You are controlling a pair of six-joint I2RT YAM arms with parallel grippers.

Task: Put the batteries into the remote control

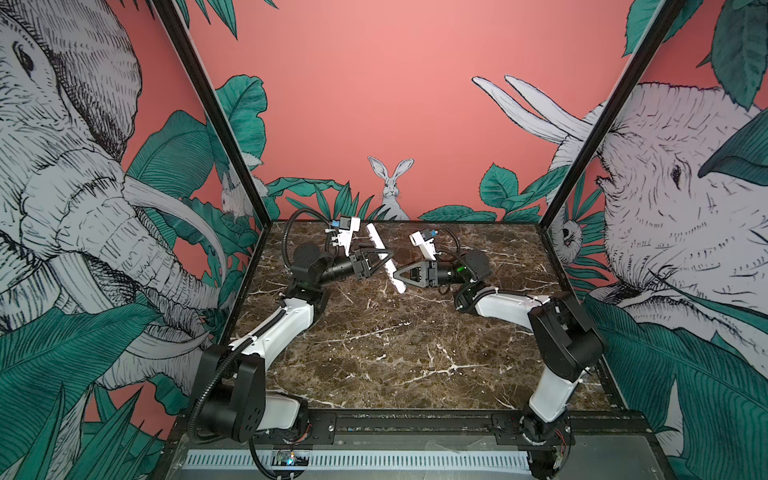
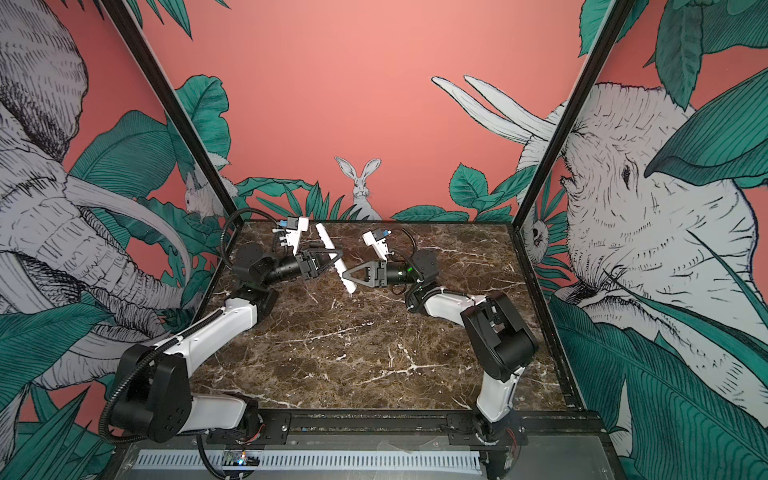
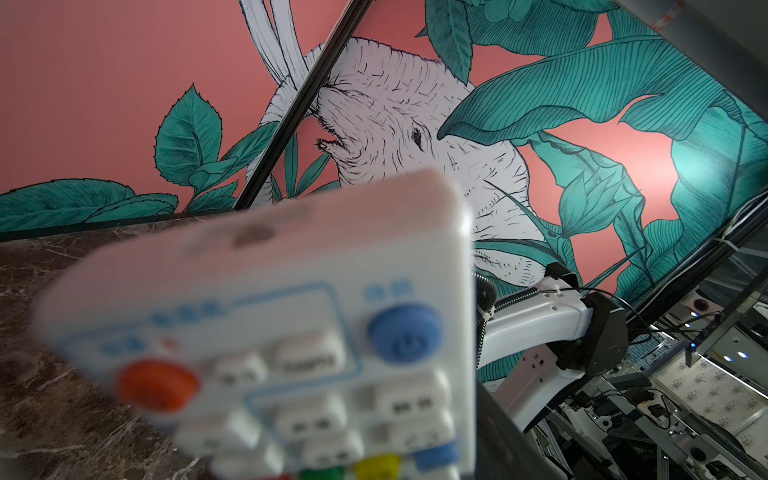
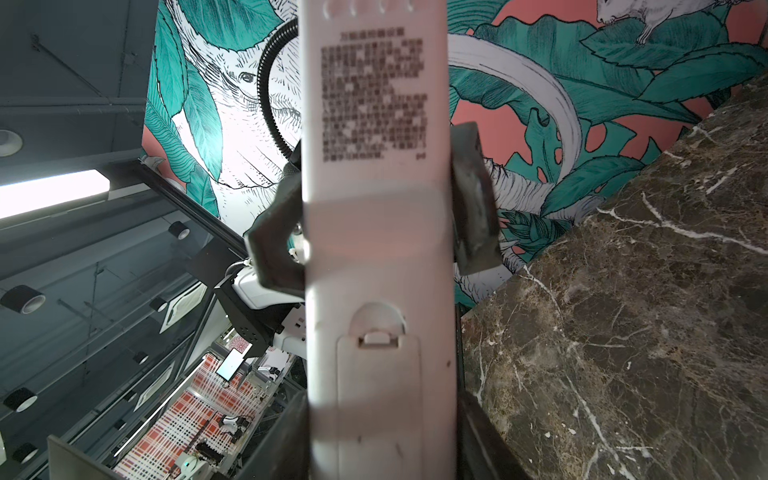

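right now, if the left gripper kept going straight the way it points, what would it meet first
The remote control, very likely: it sits crosswise between the jaws of the left gripper, button side facing it. Beyond it is the right gripper, holding the remote's near end.

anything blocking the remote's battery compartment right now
Yes: the battery cover is latched shut on the back of the remote control, which the right gripper holds. It must come off first. No batteries are in view.
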